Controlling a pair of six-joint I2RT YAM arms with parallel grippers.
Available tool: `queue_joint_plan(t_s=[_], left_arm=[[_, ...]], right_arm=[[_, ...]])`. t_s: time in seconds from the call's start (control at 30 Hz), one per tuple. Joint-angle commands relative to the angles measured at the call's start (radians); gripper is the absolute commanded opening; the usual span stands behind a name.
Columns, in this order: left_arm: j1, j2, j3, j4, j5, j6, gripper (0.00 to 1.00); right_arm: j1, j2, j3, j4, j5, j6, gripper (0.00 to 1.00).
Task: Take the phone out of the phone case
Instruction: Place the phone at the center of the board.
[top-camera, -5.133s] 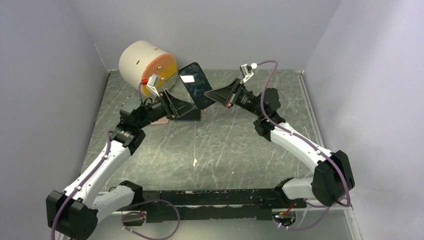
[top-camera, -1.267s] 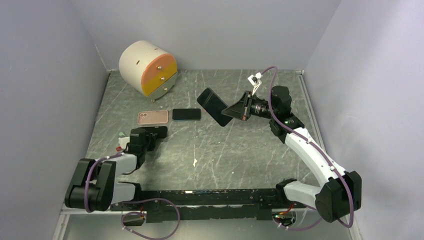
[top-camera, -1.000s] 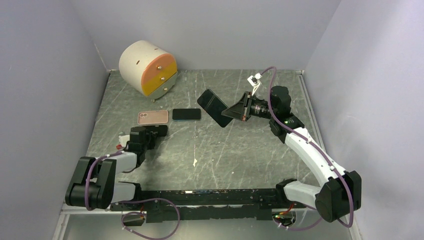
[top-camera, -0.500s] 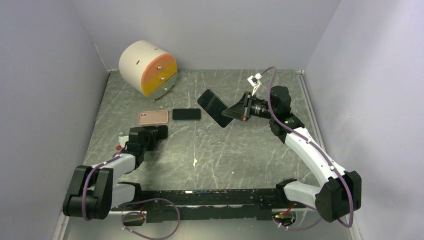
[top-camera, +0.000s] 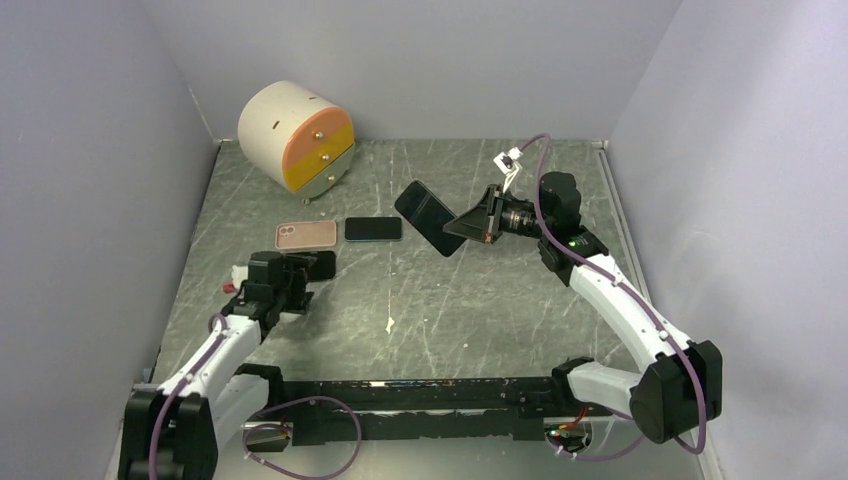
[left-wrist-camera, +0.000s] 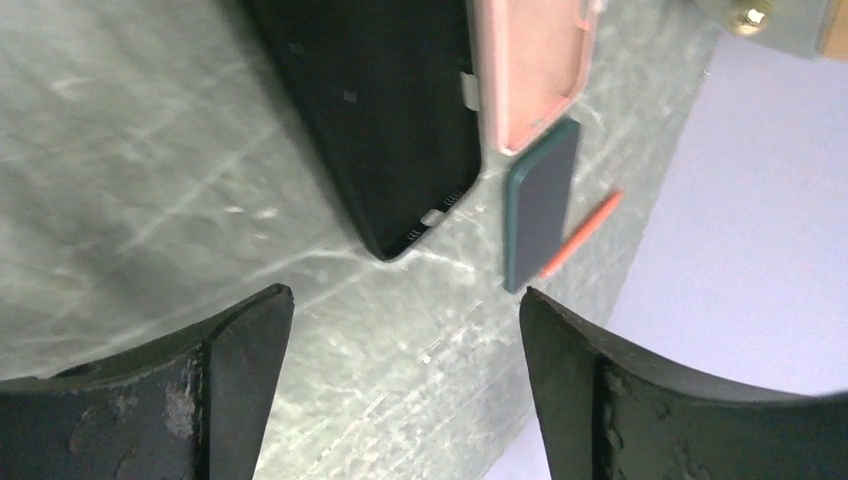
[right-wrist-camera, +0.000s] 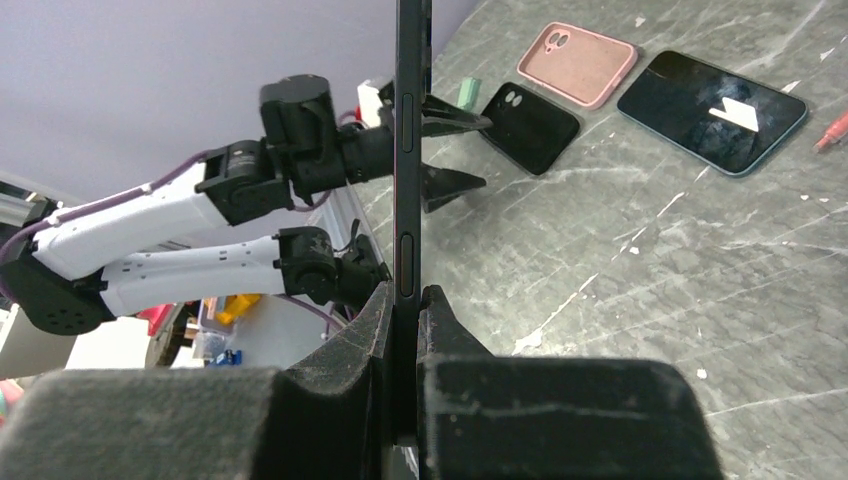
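Observation:
My right gripper (top-camera: 452, 227) (right-wrist-camera: 407, 300) is shut on the lower edge of a bare black phone (top-camera: 428, 214) (right-wrist-camera: 410, 140) and holds it above the table at mid-right. The empty black phone case (top-camera: 320, 265) (left-wrist-camera: 385, 110) (right-wrist-camera: 530, 127) lies flat on the table at the left. Just short of the case's near end my left gripper (top-camera: 300, 284) (left-wrist-camera: 400, 305) stands open, with only bare table between its fingers.
A pink case (top-camera: 306, 235) (left-wrist-camera: 530, 70) and a second dark phone (top-camera: 373, 228) (right-wrist-camera: 712, 110) lie behind the black case. A green block (left-wrist-camera: 540, 210) sits by the left wall, and a red pen (left-wrist-camera: 583, 235) lies just past the second dark phone. A round white-and-orange drawer unit (top-camera: 295, 135) stands at the back left.
My left gripper has opened wide and its arm has stretched out low over the table. The black case stays on the table. The right arm and the phone have hardly moved.

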Motion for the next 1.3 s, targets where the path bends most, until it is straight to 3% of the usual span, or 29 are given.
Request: queue_joint_plan(t_s=[0.0, 0.37, 0.63, 0.77, 0.93, 1.13, 1.27], left_arm=[[0.003, -0.091, 0.107, -0.106, 0.057, 0.217, 0.88], [0.002, -0.191, 0.213, 0.028, 0.338, 0.439, 0.94], [-0.011, -0.194, 0.171, 0.419, 0.545, 0.373, 0.94], [-0.055, -0.169, 0.172, 0.563, 0.565, 0.348, 0.94], [-0.142, -0.124, 0.207, 0.604, 0.522, 0.354, 0.94], [-0.206, -0.013, 0.183, 0.817, 0.475, 0.247, 0.86], [-0.253, 0.046, 0.221, 0.855, 0.455, 0.251, 0.76]], right_arm=[[-0.004, -0.002, 0.033, 0.068, -0.030, 0.011, 0.00], [0.007, 0.011, -0.027, 0.217, 0.013, 0.140, 0.00], [0.055, 0.045, -0.072, 0.350, 0.073, 0.265, 0.00], [0.090, 0.063, -0.079, 0.400, 0.105, 0.308, 0.00], [0.133, 0.085, -0.084, 0.470, 0.130, 0.361, 0.00], [0.175, 0.102, -0.077, 0.536, 0.144, 0.396, 0.00], [0.201, 0.105, -0.069, 0.545, 0.160, 0.396, 0.00]])
